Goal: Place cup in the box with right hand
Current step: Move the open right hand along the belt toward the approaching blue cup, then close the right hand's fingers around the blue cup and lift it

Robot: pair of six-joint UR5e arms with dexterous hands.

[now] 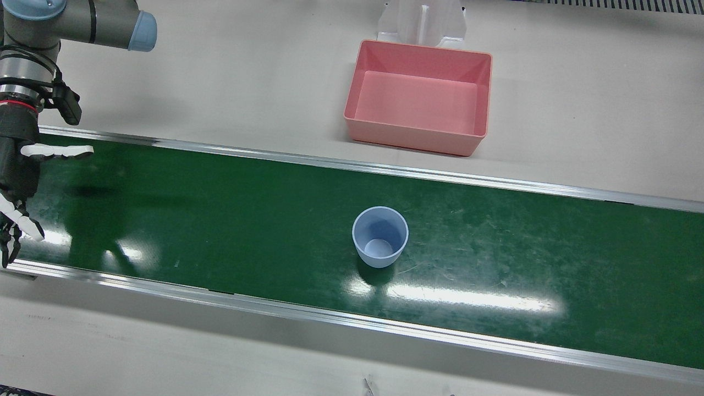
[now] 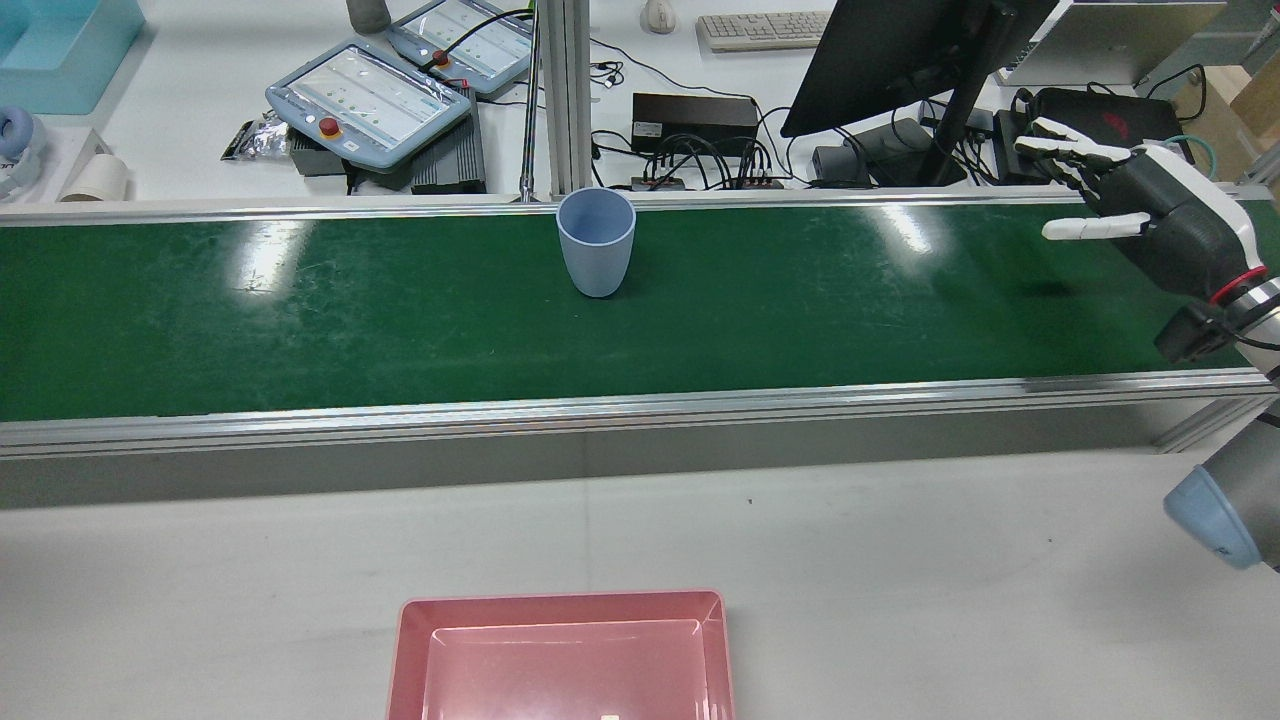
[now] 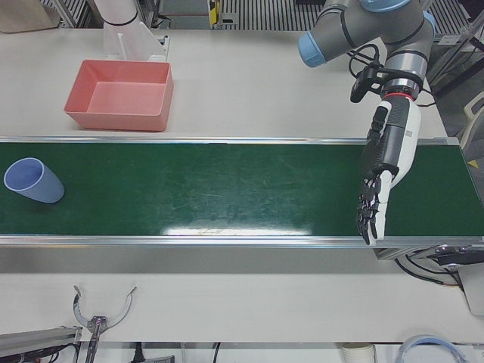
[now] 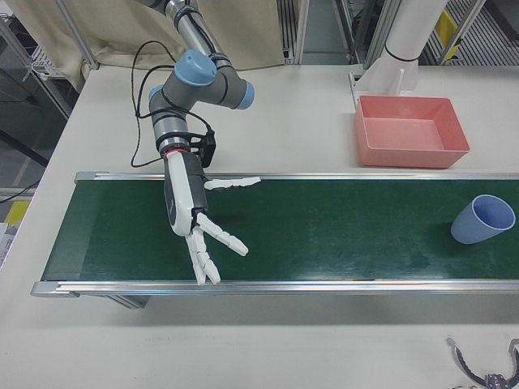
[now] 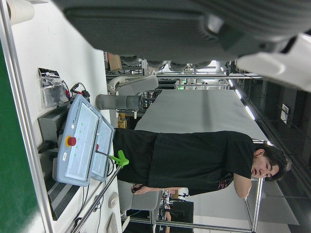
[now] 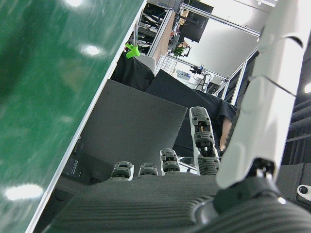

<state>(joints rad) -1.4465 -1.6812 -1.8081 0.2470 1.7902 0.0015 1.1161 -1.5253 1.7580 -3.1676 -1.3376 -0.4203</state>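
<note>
A light blue cup point(image 1: 379, 236) stands upright and empty on the green conveyor belt point(image 1: 220, 220); it also shows in the rear view point(image 2: 596, 245), left-front view point(image 3: 32, 181) and right-front view point(image 4: 482, 220). The pink box point(image 1: 412, 140) is empty on the white table beside the belt, on the robot's side point(image 2: 560, 603). My right hand point(image 1: 19, 170) is open with fingers spread, hovering over the belt far from the cup point(image 2: 1150, 215) point(image 4: 190, 203). My left hand point(image 3: 386, 162) is open, fingers straight, over the belt's other end.
Aluminium rails point(image 1: 352, 165) edge the belt on both sides. A white pedestal point(image 1: 421, 22) stands just behind the box. Teach pendants point(image 2: 370, 95), a monitor point(image 2: 900, 50) and cables lie beyond the belt's far rail.
</note>
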